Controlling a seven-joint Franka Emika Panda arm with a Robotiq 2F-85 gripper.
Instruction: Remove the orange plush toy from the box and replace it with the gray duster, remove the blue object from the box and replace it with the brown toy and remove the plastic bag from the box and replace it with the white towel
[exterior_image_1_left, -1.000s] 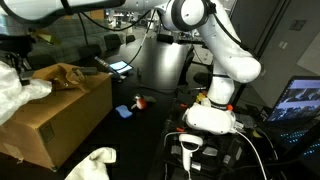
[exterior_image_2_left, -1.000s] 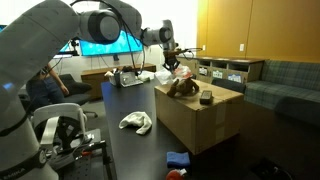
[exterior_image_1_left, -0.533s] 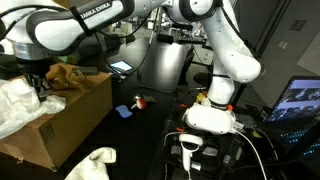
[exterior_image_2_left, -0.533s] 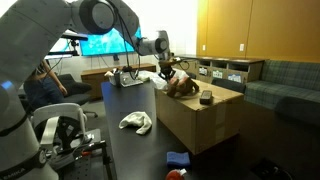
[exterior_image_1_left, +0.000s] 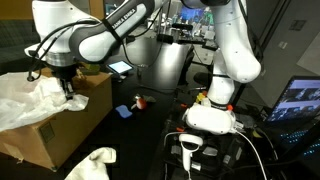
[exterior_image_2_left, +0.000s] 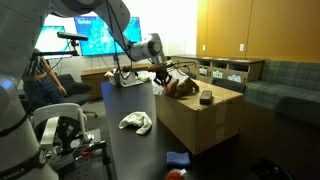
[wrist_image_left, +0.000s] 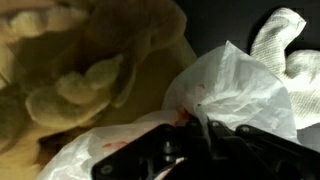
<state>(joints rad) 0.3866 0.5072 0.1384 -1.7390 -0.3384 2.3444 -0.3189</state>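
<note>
My gripper (exterior_image_1_left: 68, 86) hangs over the cardboard box (exterior_image_1_left: 60, 128) and is shut on the white plastic bag (exterior_image_1_left: 22, 100), which trails over the box's top. In the wrist view the bag (wrist_image_left: 232, 88) is pinched between the dark fingers (wrist_image_left: 160, 152) of the gripper (wrist_image_left: 205, 135). The brown toy (wrist_image_left: 88, 68) lies on the box just beside it, as the exterior view shows (exterior_image_2_left: 183, 86). The gray duster (exterior_image_2_left: 206, 97) rests on the box (exterior_image_2_left: 205, 125) too. The white towel (exterior_image_1_left: 95, 163) lies on the dark table. The blue object (exterior_image_1_left: 124, 111) and the orange plush toy (exterior_image_1_left: 139, 101) lie on the table.
A lit tablet (exterior_image_1_left: 118, 68) stands behind the box. The arm's base (exterior_image_1_left: 212, 118) and cables fill the table's right side. A bright monitor (exterior_image_2_left: 95, 35) and a shelf (exterior_image_2_left: 230, 70) stand at the back. The towel (wrist_image_left: 290, 50) shows at the upper right in the wrist view.
The arm has swung across the top of the box towards its table-side edge and dropped lower. The plastic bag has come along in the shut gripper.
</note>
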